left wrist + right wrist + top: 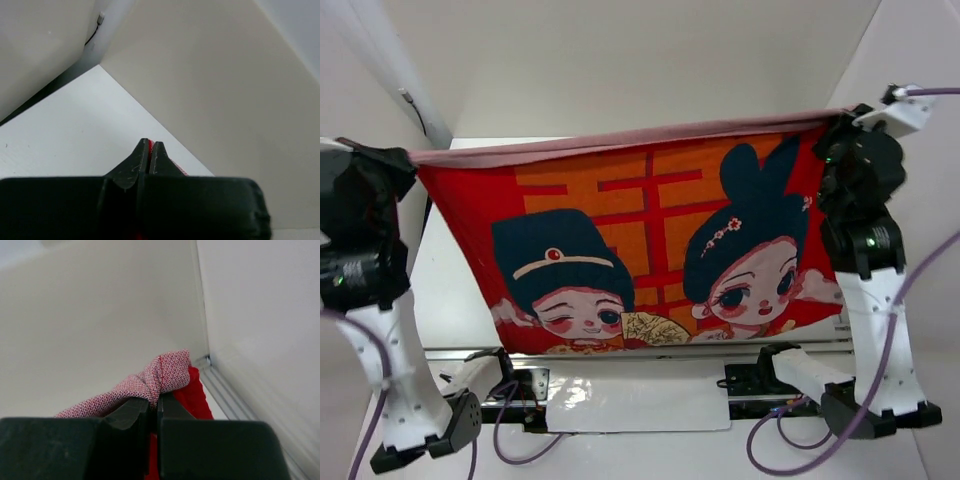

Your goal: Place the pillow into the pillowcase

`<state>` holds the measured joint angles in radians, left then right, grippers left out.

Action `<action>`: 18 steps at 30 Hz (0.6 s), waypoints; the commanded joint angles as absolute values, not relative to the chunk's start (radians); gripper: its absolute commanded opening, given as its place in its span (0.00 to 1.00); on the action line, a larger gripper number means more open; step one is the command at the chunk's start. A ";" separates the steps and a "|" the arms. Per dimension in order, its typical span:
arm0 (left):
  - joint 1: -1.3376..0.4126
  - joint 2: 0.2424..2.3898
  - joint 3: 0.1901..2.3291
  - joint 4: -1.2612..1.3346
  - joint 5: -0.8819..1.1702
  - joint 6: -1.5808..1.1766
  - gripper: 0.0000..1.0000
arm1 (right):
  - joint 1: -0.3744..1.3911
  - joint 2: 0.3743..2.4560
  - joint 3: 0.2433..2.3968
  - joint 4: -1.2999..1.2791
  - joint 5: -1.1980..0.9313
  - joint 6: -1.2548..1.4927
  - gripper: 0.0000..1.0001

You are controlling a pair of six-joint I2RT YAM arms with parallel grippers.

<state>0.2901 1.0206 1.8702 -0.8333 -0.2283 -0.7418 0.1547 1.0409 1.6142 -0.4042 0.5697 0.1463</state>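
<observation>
Above the table (455,290), the pillowcase (650,230) hangs spread wide between both arms. Its red face with two cartoon children shows in the top view, and a dusty pink edge runs along its top. At its upper left corner, the left gripper (150,151) is pinched tight on a sliver of red cloth. At its upper right corner, the right gripper (156,402) clamps a bunched pink-and-red corner.

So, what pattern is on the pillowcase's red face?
Two cartoon children on the pillowcase; clearest in top external view.
</observation>
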 commanded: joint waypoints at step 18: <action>0.235 2.289 2.321 -0.729 -0.160 -0.707 0.99 | -0.028 2.263 2.176 -0.359 0.194 0.319 0.94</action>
